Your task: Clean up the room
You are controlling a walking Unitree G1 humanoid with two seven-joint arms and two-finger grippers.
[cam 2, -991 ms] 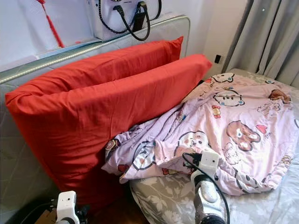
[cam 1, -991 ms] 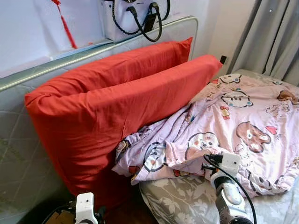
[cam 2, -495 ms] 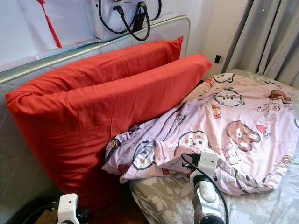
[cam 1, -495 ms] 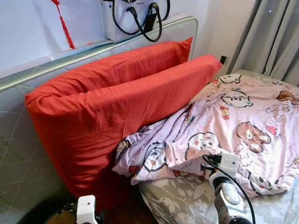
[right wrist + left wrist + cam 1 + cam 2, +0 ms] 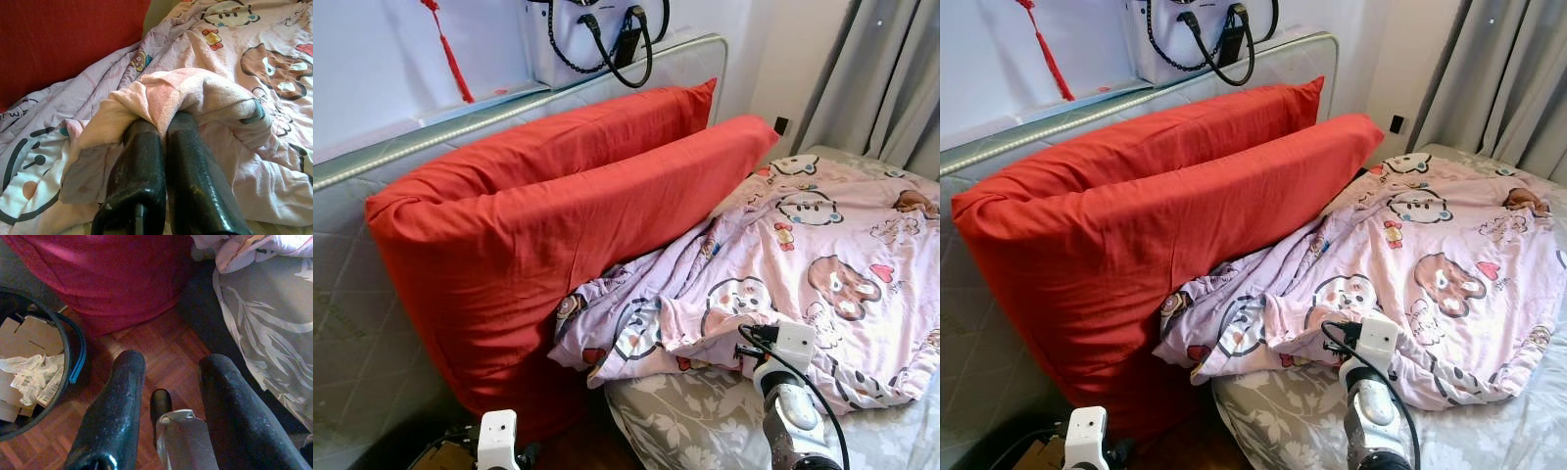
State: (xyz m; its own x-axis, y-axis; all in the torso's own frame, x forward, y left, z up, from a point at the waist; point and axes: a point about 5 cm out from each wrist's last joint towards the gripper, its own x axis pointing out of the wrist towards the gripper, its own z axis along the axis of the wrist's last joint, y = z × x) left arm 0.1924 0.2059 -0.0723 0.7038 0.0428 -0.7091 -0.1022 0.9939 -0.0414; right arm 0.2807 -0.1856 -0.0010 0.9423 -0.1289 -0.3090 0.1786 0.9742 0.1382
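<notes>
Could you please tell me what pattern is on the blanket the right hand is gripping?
Pink blanket with cartoon bears, clearest in the left eye view.

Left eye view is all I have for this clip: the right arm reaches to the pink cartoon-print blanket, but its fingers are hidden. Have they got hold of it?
Observer: Yes. In the right wrist view the right gripper has its black fingers closed on a fold of the pink cartoon-print blanket.
Reviewer: And the left arm, low by the red pillows?
Observer: The left gripper hangs open over the wooden parquet floor, holding nothing.
Reviewer: Anything down there that I can't make out?
Observer: A round black waste bin with cardboard and crumpled paper in it stands beside the big red pillow.
</notes>
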